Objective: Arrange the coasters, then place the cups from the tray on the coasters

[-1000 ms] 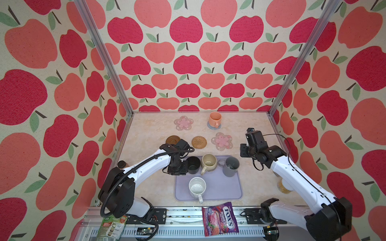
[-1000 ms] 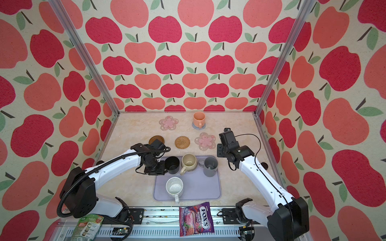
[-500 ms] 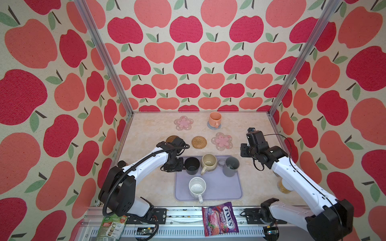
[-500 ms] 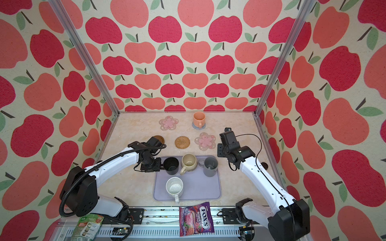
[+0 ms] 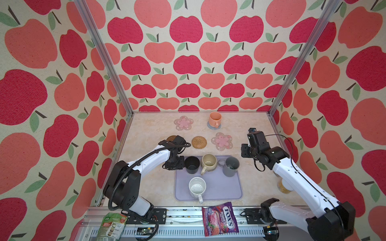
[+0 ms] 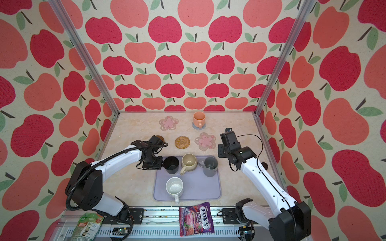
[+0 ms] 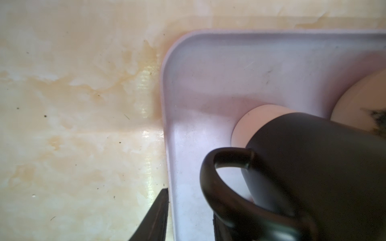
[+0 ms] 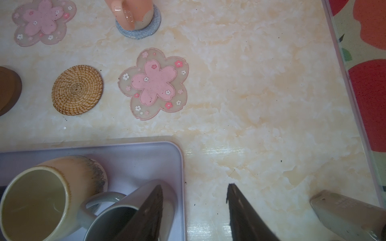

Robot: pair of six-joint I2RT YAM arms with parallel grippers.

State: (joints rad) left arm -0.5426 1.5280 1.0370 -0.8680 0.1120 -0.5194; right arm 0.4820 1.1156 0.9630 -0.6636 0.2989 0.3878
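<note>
On the lavender tray [image 5: 225,187] stand the black cup [image 5: 192,165], beige cup [image 5: 208,163], grey cup [image 5: 230,166] and speckled white cup [image 5: 197,187]. The orange cup [image 5: 215,119] sits on the grey-blue coaster [image 5: 208,125]. Two pink flower coasters [image 5: 183,123] [image 5: 222,141] and the rattan coaster [image 5: 199,142] lie bare. My left arm half hides the brown coaster [image 5: 170,138]. My left gripper [image 7: 189,204] is open at the tray's corner, with the black cup's handle [image 7: 208,177] against one finger. My right gripper [image 8: 195,208] is open, one finger over the grey cup's rim [image 8: 167,187].
A purple candy bag [image 5: 219,217] and a green packet [image 5: 112,225] lie on the front rail. A small jar [image 5: 284,186] stands under my right arm. Metal posts and apple-print walls close in the table on three sides.
My left gripper has slid slightly left, away from the black cup's body, and now covers more of the brown coaster. My right arm has barely moved.
</note>
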